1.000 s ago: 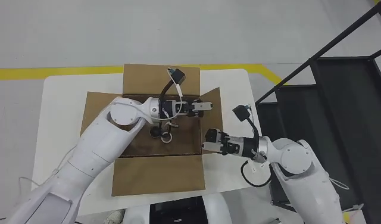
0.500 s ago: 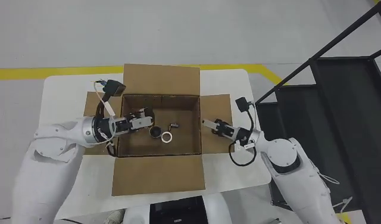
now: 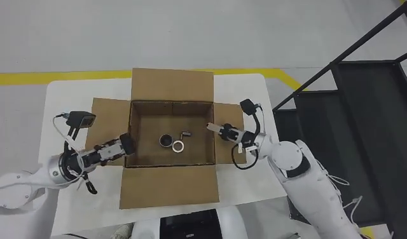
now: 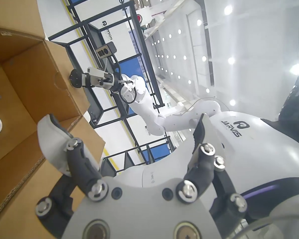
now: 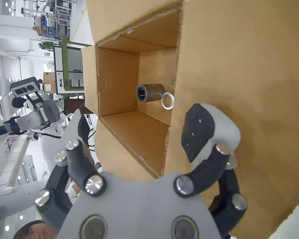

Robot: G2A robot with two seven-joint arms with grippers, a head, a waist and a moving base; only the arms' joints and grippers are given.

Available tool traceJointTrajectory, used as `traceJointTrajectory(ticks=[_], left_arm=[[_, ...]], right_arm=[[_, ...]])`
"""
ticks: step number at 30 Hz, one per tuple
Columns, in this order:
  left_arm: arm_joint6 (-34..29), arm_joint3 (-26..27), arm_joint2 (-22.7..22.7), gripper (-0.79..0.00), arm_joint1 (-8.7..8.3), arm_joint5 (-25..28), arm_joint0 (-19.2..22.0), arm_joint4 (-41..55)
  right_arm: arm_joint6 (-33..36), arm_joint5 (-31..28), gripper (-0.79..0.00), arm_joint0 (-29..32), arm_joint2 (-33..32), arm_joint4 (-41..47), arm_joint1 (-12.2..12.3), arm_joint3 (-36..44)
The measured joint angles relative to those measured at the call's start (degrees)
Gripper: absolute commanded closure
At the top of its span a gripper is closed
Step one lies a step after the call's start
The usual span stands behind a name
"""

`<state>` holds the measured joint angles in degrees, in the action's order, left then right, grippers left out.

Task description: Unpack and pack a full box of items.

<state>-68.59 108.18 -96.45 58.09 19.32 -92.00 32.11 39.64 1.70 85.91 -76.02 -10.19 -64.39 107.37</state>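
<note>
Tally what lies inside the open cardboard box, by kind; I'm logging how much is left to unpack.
dark cylinder: 1
silver ring: 1
small dark part: 1
Total: 3

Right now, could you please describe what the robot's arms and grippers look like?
The left arm and right arm have glossy white rounded shells with black cables looping at the wrists. The left gripper and right gripper each have a grey plate, black finger links with silver screws, and pale fingertips faced with black pads.
</note>
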Motion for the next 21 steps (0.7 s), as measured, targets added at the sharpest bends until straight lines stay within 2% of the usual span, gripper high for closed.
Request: traceJointTrajectory(ticks=[3, 6, 13, 21], left_arm=[[0.5, -0.1, -1.4, -0.785, -0.04, 0.7, -1.3, 2.3], [1.3, -0.6, -3.2, -0.785, -0.02, 1.6, -2.5, 5.1], [1.9, -1.1, -8.2, -0.785, -0.06, 3.9, -5.7, 9.5], [1.4, -1.0, -11.3, -0.785, 0.00, 5.7, -8.3, 11.4]], right_arm=[[1.5, -2.7, -0.785, -0.3, 0.8, -2.0, 0.2, 3.5], [3.9, -2.6, -0.785, -2.4, 3.6, -4.3, 0.1, 5.1], [8.9, 4.9, -0.785, -13.4, 15.4, -14.0, -1.4, 3.5], [12.8, 15.8, -0.785, -24.6, 28.7, -28.4, -3.9, 0.5]])
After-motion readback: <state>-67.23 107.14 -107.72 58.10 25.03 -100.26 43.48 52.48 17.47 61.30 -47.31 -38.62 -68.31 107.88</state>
